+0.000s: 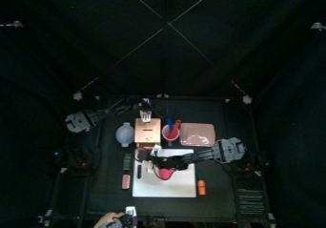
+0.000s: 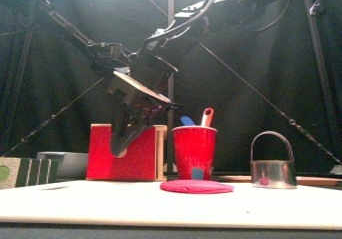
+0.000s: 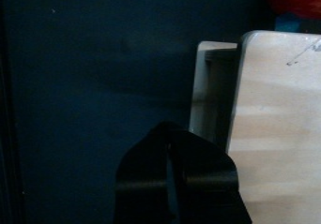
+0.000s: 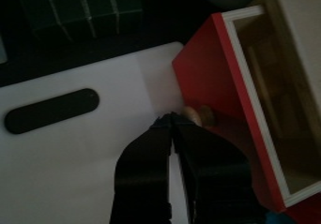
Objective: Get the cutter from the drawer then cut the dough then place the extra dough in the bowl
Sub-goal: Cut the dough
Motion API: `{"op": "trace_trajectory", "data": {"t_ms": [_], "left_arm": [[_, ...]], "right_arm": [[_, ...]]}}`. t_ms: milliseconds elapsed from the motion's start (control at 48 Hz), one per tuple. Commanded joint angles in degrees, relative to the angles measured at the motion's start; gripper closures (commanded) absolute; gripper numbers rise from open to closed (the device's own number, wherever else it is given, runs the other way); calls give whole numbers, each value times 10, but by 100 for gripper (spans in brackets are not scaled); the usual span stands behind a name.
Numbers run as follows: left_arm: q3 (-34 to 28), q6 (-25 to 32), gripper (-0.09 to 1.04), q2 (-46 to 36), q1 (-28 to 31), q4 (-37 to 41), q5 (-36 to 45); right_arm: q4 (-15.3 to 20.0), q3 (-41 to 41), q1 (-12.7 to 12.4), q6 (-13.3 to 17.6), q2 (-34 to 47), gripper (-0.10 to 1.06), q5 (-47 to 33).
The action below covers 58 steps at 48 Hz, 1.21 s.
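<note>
1. The pale wooden box point(image 1: 144, 134) stands at the back left of the table. Its red drawer front point(image 4: 220, 78) stands out from the box, and the part of the drawer's inside that shows is bare pale wood.
2. The red cup point(image 2: 195, 155) stands just right of the box and holds a blue toy knife point(image 2: 187, 121) and a red toy knife point(image 2: 207, 115), both upright.
3. The metal cutter point(image 2: 273, 173) stands on the white cutting board right of the cup with its wire handle arched upward, apart from both claws.
4. The pink dough disc point(image 2: 197, 186) lies flat on the white cutting board point(image 2: 120, 205), in front of the cup.
5. The right gripper point(image 4: 170, 121) hangs over the board with its jaws pressed together. Its tips are just beside a small knob on the drawer front, and it holds nothing.
6. The left gripper point(image 3: 171, 131) hovers over the bare table beside the box, jaws closed together and holding nothing.
</note>
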Motion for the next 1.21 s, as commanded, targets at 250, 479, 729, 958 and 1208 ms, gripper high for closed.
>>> {"op": "trace_trajectory", "data": {"t_ms": [250,479,729,958,1208], "left_arm": [[-6,0,65,-7,-1,0,-4],[-4,-4,65,-7,-1,1,-10],[0,-18,65,-11,4,0,-46],[2,-53,65,-30,4,0,-101],[30,-98,65,-72,9,-15,-209]], "right_arm": [[-27,-6,-39,-1,-29,83,-4],[-39,-8,-51,0,-26,83,-16],[-24,-18,-26,1,-40,83,-13],[-15,-19,34,1,-72,83,8],[-42,21,86,9,-149,80,76]]}}
